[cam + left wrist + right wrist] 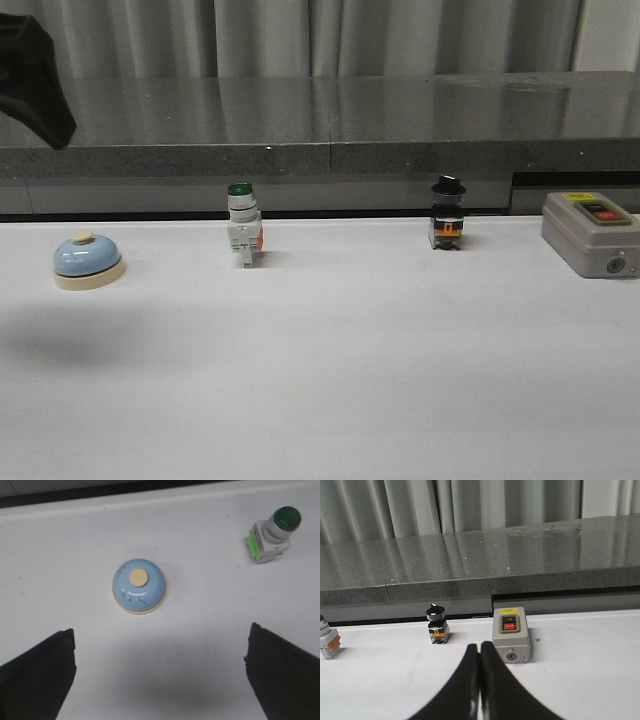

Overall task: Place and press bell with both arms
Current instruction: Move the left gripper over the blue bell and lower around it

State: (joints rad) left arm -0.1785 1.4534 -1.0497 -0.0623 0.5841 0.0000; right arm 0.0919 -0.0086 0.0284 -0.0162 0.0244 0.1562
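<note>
The light blue bell [88, 261] with a cream base and cream button stands upright on the white table at the far left. In the left wrist view the bell [139, 586] lies ahead of my left gripper [160, 630], which is wide open, empty and above the table. Its black fingers [37, 675] stand well apart. My left arm shows only as a blurry black shape [35, 85] at the top left of the front view. My right gripper [480, 647] is shut on nothing, high over the table, far from the bell, and out of the front view.
A green-capped white push-button switch [243, 225] stands right of the bell and shows in the left wrist view [272, 535]. A black-knobbed switch [448, 213] and a grey on/off box [590, 233] stand further right, both ahead of my right gripper. A grey ledge [330, 125] runs behind the table.
</note>
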